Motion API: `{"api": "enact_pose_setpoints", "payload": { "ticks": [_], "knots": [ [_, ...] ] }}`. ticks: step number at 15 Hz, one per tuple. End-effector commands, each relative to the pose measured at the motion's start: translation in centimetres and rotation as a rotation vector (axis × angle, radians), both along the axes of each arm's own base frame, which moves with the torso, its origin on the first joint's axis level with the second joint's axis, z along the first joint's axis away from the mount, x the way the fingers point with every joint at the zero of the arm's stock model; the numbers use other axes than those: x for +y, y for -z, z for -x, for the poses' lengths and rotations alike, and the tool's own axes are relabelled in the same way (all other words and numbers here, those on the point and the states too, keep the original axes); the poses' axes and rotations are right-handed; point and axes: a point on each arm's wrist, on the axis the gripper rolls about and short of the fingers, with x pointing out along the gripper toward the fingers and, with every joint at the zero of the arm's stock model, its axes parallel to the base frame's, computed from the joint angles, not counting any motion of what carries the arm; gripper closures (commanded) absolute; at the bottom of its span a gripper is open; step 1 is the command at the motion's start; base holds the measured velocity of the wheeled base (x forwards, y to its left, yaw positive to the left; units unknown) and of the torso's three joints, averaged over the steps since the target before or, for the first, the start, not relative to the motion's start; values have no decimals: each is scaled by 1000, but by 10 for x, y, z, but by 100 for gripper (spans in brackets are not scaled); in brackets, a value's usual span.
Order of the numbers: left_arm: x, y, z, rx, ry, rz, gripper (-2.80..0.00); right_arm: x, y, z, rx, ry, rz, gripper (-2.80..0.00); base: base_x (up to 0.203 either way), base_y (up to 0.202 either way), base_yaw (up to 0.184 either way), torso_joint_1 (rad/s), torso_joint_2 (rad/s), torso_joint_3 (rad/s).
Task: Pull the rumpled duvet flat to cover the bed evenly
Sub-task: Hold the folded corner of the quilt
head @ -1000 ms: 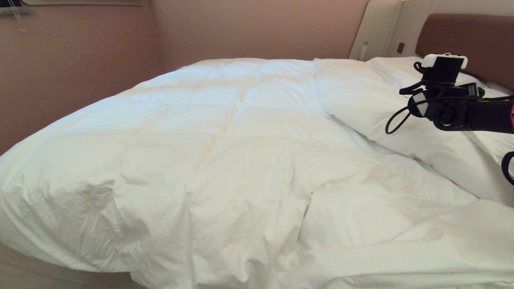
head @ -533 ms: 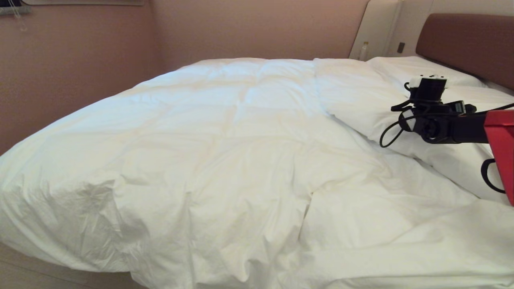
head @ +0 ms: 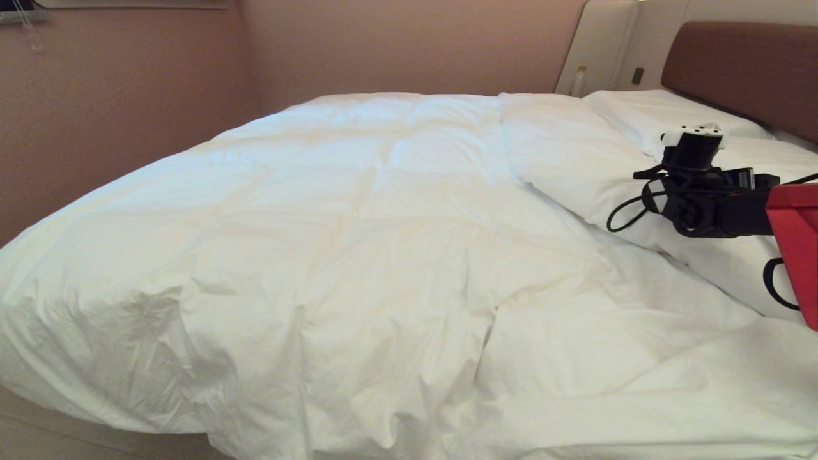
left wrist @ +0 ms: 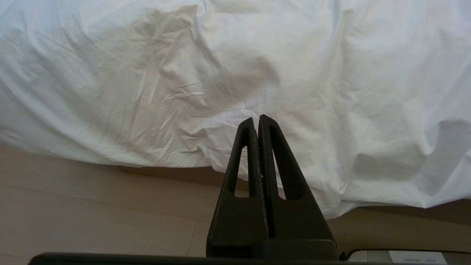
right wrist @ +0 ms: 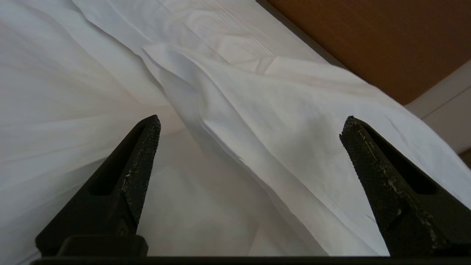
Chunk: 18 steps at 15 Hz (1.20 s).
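Note:
The puffy white duvet [head: 358, 243] lies spread over most of the bed, with creases and folds bunched at the near right [head: 575, 358]. Its edge hangs over the bed's side, short of the floor [left wrist: 331, 110]. My right arm [head: 709, 198] reaches in from the right, low over the duvet's top edge and the white pillows [head: 664, 108] in front of the brown headboard [head: 748, 64]. My right gripper [right wrist: 250, 123] is open wide, with a white cloth fold [right wrist: 265, 121] below the gap and nothing held. My left gripper [left wrist: 256, 119] is shut and empty beside the hanging duvet.
Pink-brown walls [head: 128, 96] close in the far side and the foot of the bed. Beige panels [head: 601, 45] flank the headboard. A pale wood-look floor [left wrist: 92, 213] runs along the near side, under the left gripper.
My right arm has come down toward the pillows and the duvet's top edge. The duvet has not moved.

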Motion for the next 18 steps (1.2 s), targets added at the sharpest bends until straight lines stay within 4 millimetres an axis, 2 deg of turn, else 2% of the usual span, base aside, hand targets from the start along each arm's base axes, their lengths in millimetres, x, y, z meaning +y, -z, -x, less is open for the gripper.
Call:
{"api": "enact_pose_setpoints", "payload": {
  "ticks": [1, 2, 8, 14, 18],
  "knots": [
    [0, 0, 0, 0, 0, 1, 0, -7, 5, -1, -32, 27, 3, -280, 0, 0, 0, 0, 0, 0],
    [0, 0, 0, 1, 0, 0, 0, -9, 9, -3, -21, 33, 9, -280, 0, 0, 0, 0, 0, 0],
    [0, 0, 0, 0, 0, 1, 0, -15, 2, -2, -19, 51, 24, -280, 0, 0, 0, 0, 0, 0],
    [0, 0, 0, 0, 0, 1, 0, -47, 2, 6, 11, 130, 27, -280, 0, 0, 0, 0, 0, 0],
    [0, 0, 0, 1, 0, 0, 0, -47, -2, 7, -2, 132, 28, -280, 0, 0, 0, 0, 0, 0]
  ]
}}
